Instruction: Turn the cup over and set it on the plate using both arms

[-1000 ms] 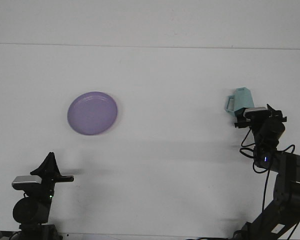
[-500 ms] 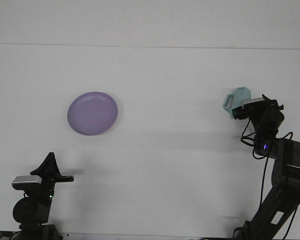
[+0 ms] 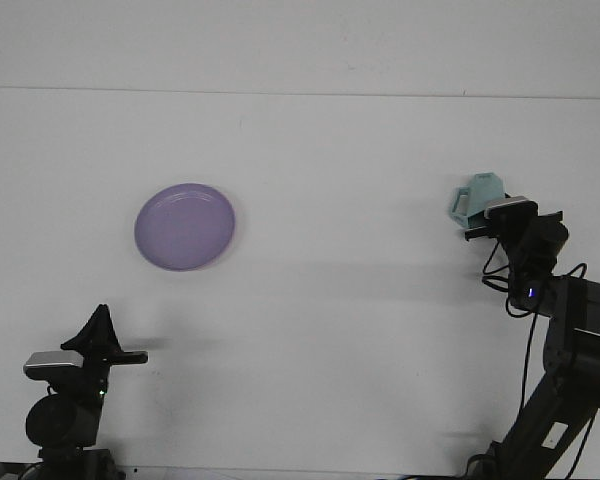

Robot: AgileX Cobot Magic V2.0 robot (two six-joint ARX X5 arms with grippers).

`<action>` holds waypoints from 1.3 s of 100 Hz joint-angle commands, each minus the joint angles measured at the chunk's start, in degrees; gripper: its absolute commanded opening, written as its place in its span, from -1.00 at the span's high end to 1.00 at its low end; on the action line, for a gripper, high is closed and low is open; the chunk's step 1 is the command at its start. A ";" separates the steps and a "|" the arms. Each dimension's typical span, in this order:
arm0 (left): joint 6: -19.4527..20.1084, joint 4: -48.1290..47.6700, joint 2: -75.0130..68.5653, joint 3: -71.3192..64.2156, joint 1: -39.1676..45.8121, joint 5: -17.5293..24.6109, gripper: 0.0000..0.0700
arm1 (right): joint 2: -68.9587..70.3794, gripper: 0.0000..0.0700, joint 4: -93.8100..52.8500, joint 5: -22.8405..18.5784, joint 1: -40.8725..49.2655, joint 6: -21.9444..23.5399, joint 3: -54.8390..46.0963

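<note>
Right gripper at right edge of frame, pressed against pale teal plastic handled cup; whether its fingers clamp it, cannot tell. Round purple plate lies left of centre on white table, well apart from cup. Left gripper sits lower left; finger spacing cannot be judged.

From my seat, the only movement is at the right edge of the frame. The right gripper has moved forward from where it sat a second ago, and since half a second ago it has drifted slightly right and down. The pale green cup has moved with it: it tipped to the left half a second ago and now sits straighter again, its handle on the left.
</note>
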 commanded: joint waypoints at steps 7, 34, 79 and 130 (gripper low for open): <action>-0.20 0.61 -0.02 -1.11 0.02 0.07 0.96 | -5.44 1.00 -3.72 -0.20 -0.02 5.66 1.11; -0.22 0.72 -0.02 -1.11 0.02 0.07 0.96 | -24.33 1.00 -26.88 3.06 1.68 16.02 1.11; -0.37 0.72 -0.02 -1.11 0.02 0.07 0.96 | -43.58 1.00 -84.85 1.33 14.56 24.24 15.30; -1.66 0.57 -0.02 -1.11 0.02 0.07 0.96 | -29.86 1.00 -102.88 4.15 43.67 23.08 20.17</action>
